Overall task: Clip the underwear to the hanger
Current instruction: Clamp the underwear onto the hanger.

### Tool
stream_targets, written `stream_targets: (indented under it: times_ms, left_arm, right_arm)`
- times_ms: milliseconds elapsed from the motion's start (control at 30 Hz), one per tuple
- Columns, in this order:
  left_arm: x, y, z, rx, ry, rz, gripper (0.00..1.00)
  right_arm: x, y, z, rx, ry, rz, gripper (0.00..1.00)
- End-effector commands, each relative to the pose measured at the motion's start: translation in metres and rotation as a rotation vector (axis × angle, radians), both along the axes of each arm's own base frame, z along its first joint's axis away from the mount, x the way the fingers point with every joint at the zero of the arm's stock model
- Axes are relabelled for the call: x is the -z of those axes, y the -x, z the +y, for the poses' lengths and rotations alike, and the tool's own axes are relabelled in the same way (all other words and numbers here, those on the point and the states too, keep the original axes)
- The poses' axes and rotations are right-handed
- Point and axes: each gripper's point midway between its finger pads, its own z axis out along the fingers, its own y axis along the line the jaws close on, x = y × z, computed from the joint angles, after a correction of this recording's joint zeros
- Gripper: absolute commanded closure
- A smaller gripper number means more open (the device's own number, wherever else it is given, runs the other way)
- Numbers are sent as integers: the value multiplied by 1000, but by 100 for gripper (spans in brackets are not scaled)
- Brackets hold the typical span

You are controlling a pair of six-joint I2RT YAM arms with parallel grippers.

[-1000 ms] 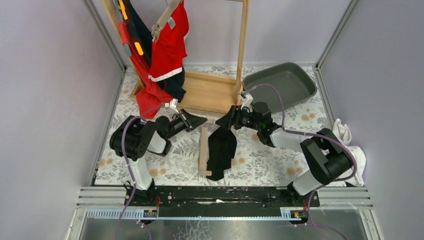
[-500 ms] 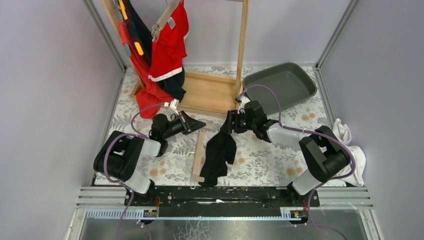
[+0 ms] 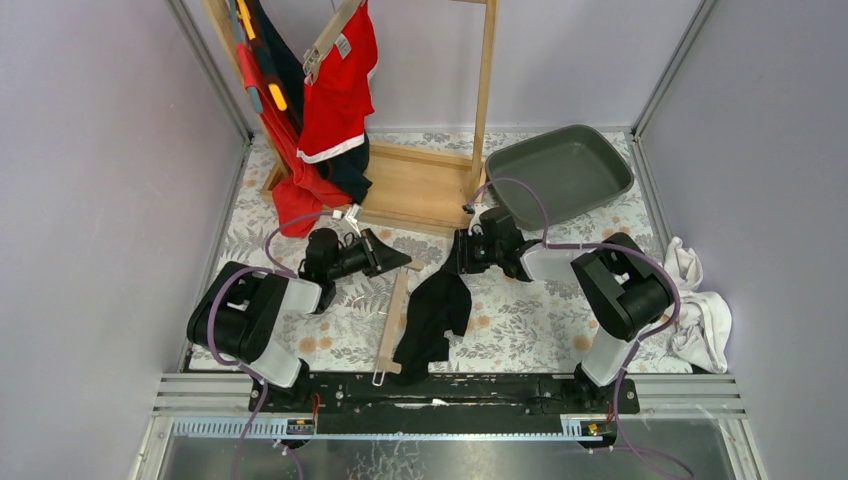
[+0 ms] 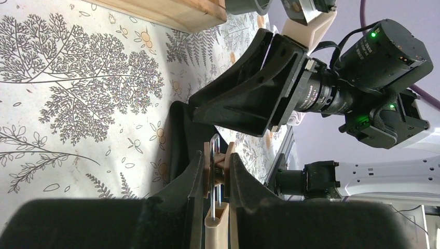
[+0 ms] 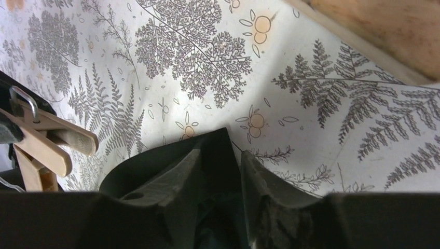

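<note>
Bringing cloth to clip: left fingers (image 4: 191, 179) pinch the hanger (image 3: 390, 322) clip (image 4: 216, 225). At its 3 o'clock, right fingers (image 5: 174, 179) are closing on the underwear (image 3: 432, 310) corner, which probably needs feeding into the clip next.

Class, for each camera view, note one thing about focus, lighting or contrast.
Top external: even light, soft shadows, sharp throughout. Left wrist: base of the left gripper a dark blur, hanger clip sharper. Right wrist: black underwear merges with the dark right gripper; fern tablecloth crisp.
</note>
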Motion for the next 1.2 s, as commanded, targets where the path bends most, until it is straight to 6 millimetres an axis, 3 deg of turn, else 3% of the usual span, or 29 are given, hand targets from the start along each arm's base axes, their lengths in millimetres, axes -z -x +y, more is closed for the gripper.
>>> stream_targets:
  times_ms: [0,100,200,367,600,800,1167]
  left_arm:
    - [-1,5,-1,31,-6,-21,100]
    - [1,3,-2,28,-10,-16,100]
    - [1,-1,-2,22,-10,-15,100]
    - [-5,-11,-6,20,8,-27,100]
    - [-37,-34,-26,35,46,-96,100]
    - [-63,-60,-38,44,70,-147,100]
    - [-57,-73,-43,56,66,-164,100]
  right_arm:
    - [-25,-11,21,-39,-92,-56,70]
    - [-33,-10,21,-39,-109,-75,89]
    - [-46,-10,17,-32,-110,-112,100]
    - [-84,-17,8,-1,-115,-243,100]
    - [-137,-32,-10,67,-94,-456,100]
    - [-149,-49,-21,98,5,-508,100]
    - [-149,-76,-29,141,40,-546,100]
